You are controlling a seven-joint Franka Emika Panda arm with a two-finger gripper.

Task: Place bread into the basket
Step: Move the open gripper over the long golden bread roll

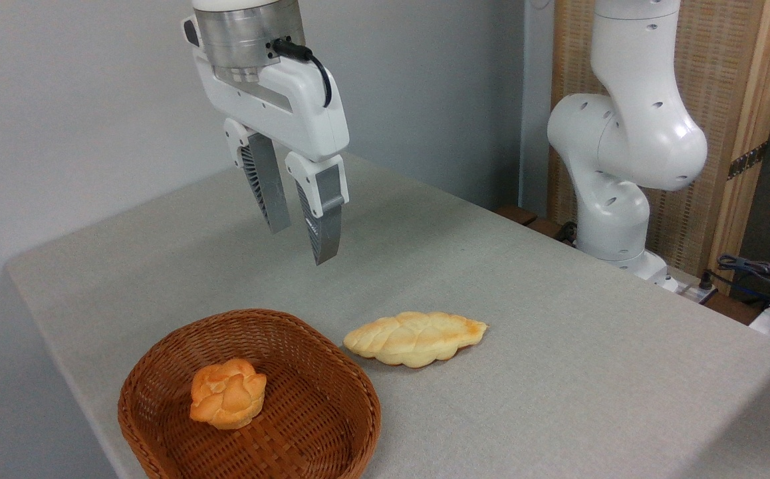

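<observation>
The bread (415, 338), a long flat braided loaf, pale gold with browned patches, lies flat on the table (558, 319), outside the basket (358, 386) and just beside its rim, out at about two o'clock from the basket's middle, with a narrow strip of cloth showing between them. Its pointed ends run roughly from nine to three o'clock, the right tip a touch browner. The basket, brown wicker with a thick braided rim, sits at the near left corner of the table, partly cut off by the bottom edge of the view. Inside it rests a small round knotted bun (228, 393), orange-gold, left of the basket's centre. Up above, the gripper (302, 229) hangs in the air, well clear of the tabletop, at about eleven o'clock from the loaf. Its two fingers (322, 219) point down, parted, a wide gap between them and nothing held. The white hand and metal wrist run out of the top of the frame. At three o'clock, beyond the far edge of the table, stands the arm's white base (614, 199), with a wooden panel (724, 133) behind it and cables (757, 273) trailing at the right
</observation>
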